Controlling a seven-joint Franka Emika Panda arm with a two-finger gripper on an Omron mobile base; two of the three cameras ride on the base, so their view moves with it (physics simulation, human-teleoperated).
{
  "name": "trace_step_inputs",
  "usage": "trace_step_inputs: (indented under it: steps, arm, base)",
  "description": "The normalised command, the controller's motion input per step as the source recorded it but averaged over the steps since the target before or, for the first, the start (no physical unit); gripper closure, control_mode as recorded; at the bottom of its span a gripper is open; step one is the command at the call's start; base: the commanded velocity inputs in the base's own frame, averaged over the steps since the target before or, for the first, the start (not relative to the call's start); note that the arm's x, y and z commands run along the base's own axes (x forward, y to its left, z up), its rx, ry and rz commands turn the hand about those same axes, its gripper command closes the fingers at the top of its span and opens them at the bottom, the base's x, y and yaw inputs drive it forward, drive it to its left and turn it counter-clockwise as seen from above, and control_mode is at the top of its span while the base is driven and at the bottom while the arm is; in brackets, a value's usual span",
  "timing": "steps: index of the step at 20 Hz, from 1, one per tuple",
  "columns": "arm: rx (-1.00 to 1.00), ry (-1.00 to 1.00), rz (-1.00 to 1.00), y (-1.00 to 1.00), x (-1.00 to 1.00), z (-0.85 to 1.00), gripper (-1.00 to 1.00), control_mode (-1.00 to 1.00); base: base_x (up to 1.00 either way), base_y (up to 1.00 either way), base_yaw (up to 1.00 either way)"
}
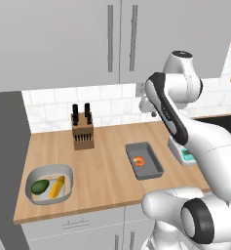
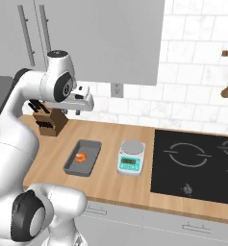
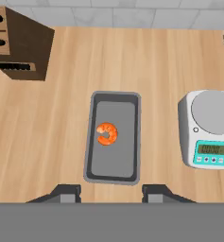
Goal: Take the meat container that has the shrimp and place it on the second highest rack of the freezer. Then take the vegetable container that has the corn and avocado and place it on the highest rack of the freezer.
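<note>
Containers on wooden counter (image 1: 107,161): we count two, plus one scale (image 3: 209,127) and one knife block (image 1: 82,131).
Dark meat container (image 3: 113,137) holds one shrimp (image 3: 107,133); vegetable container (image 1: 49,184) holds one corn (image 1: 57,187), one avocado (image 1: 40,186). Scale digits unreadable. Gripper (image 3: 111,194) hangs above the tray, jaws parted, empty.

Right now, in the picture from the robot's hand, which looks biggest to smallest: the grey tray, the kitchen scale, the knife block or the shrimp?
1. Grey tray, the largest.
2. Kitchen scale and knife block: close in size, and both are cut off by the picture's edge, so I won't rank them.
3. Shrimp, by far the smallest.
</note>
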Motion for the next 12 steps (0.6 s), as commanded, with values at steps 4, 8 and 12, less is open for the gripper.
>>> trace_step_inputs:
  steps: [4, 8, 12]
  arm:
    - [0.00, 0.00, 0.00, 0.00, -0.22, 0.00, -1.00, -1.00]
    - [0.05, 0.00, -0.05, -0.19, -0.23, -0.20, -1.00, -1.00]
    - [0.13, 0.00, -0.06, -0.33, -0.02, -0.54, -1.00, -1.00]
  base:
    - [0.00, 0.00, 0.00]
    - [0.00, 0.00, 0.00]
    - [0.00, 0.00, 0.00]
